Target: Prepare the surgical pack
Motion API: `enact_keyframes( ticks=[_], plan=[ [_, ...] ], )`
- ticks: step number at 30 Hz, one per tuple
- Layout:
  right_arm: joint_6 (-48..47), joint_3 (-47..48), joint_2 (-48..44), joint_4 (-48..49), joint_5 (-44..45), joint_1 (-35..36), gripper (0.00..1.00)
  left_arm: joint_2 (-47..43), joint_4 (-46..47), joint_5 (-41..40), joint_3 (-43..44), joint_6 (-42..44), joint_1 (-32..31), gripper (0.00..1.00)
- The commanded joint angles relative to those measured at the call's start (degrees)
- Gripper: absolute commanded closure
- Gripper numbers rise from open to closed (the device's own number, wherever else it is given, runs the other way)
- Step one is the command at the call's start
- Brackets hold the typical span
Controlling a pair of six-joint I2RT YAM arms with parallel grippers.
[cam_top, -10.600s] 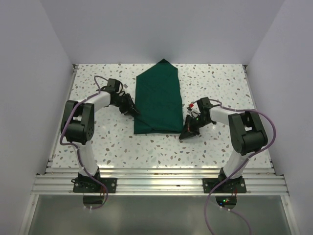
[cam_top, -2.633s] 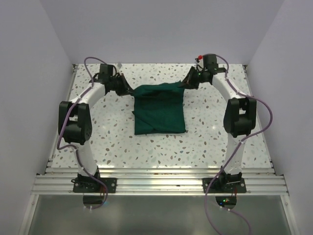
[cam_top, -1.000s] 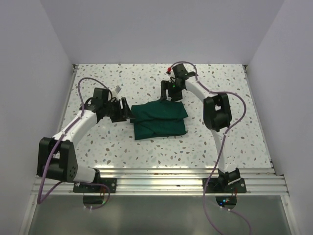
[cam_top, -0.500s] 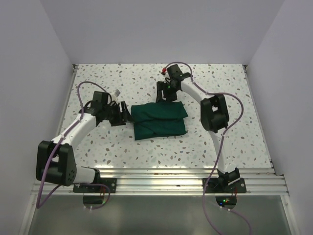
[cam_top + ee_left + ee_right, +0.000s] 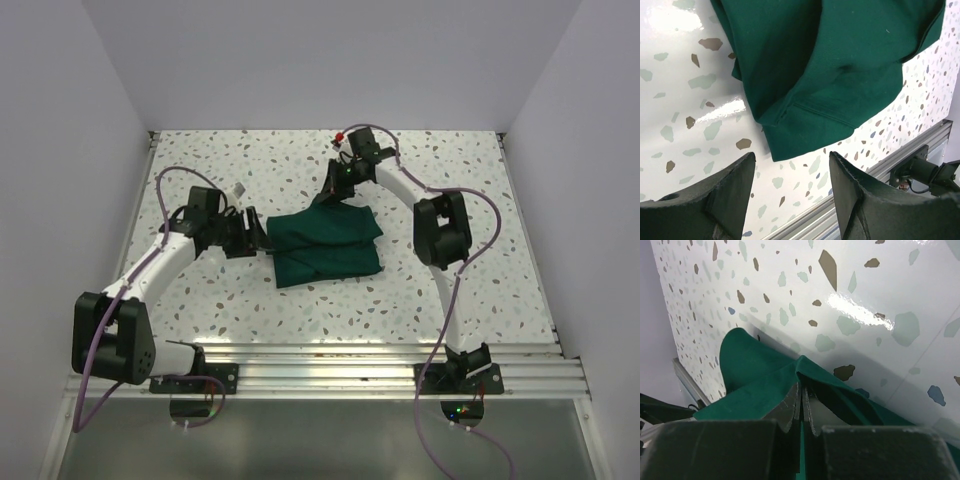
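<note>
The surgical pack is a dark green cloth drape (image 5: 325,243), folded into a low bundle in the middle of the table. No tray, instruments or packets show. My left gripper (image 5: 262,236) is open and empty at the bundle's left edge; in the left wrist view its fingers (image 5: 727,197) stand apart over bare table, just short of the drape's (image 5: 830,75) corner. My right gripper (image 5: 332,192) is shut on a fold of the drape's far edge and holds it slightly lifted; in the right wrist view the cloth (image 5: 765,385) is pinched between the closed fingertips (image 5: 790,407).
The speckled white table (image 5: 450,250) is walled by white panels at the back and sides. An aluminium rail (image 5: 320,362) runs along the near edge; it shows in the left wrist view (image 5: 910,150) too. Both arms' cables loop above the table.
The drape went from a long pointed shape to a short folded bundle. Over the last second my right gripper shifted slightly at the far edge, lifting the fold; my left gripper stayed by the left edge.
</note>
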Motion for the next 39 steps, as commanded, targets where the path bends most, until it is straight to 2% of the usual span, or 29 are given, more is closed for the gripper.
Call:
enact_keyframes(
  ticks=[1, 4, 7, 15, 23, 24, 25, 26, 29, 32, 35, 37, 39],
  plan=[
    [0.5, -0.8, -6.2, -0.2, -3.3, -0.3, 1.00, -0.6, -2.8, -2.0, 3.7, 0.1, 0.7, 0.35],
    [-1.5, -1.7, -10.7, -5.3, -3.2, -0.2, 1.00, 0.5, -6.3, -5.9, 7.2, -1.0, 1.3, 0.36],
    [-2.1, -8.7, -16.8, -5.1, -3.6, -0.2, 1.00, 1.0, -8.1, -8.3, 10.1, -1.9, 1.9, 0.36],
    [-1.5, -33.7, -38.7, -6.1, -3.9, 1.6, 1.00, 3.9, -7.6, -7.9, 12.9, -3.3, 2.4, 0.37],
    [3.7, -58.1, -58.5, -5.9, -3.7, 9.2, 1.00, 6.0, -7.6, -6.8, 14.9, -2.6, 2.4, 0.37],
    [4.1, -59.9, -61.4, -6.1, -4.0, 10.0, 0.94, 6.7, -7.5, -5.7, 15.1, -2.3, 2.4, 0.37],
    [4.6, -63.7, -62.7, -6.3, -4.4, 10.6, 0.69, 7.1, -7.2, -5.0, 15.2, -1.8, 2.4, 0.37],
    [5.3, -65.2, -64.1, -6.8, -4.7, 10.5, 0.62, 7.4, -7.0, -4.1, 15.3, -1.5, 2.4, 0.37],
    [3.9, -65.2, -70.0, -12.5, -1.7, 10.2, 0.44, 8.6, -6.4, -0.3, 16.0, -0.6, 2.3, 0.36],
    [-0.4, -59.5, -70.9, -17.9, 4.4, 7.4, 0.38, 9.4, -5.8, 2.8, 16.1, -0.4, 1.7, 0.37],
    [-1.3, -54.6, -64.8, -16.3, 4.0, 1.7, 0.38, 10.2, -3.6, 6.0, 15.7, -0.9, 0.3, 0.39],
    [-0.1, -52.2, -59.6, -9.7, -0.1, -0.7, 0.41, 11.7, -2.0, 7.9, 15.4, -1.8, -0.8, 0.42],
    [-0.2, -48.3, -50.0, -8.5, -0.9, -0.9, 0.46, 13.6, 0.4, 9.9, 14.0, -2.7, -1.5, 0.51]
  ],
)
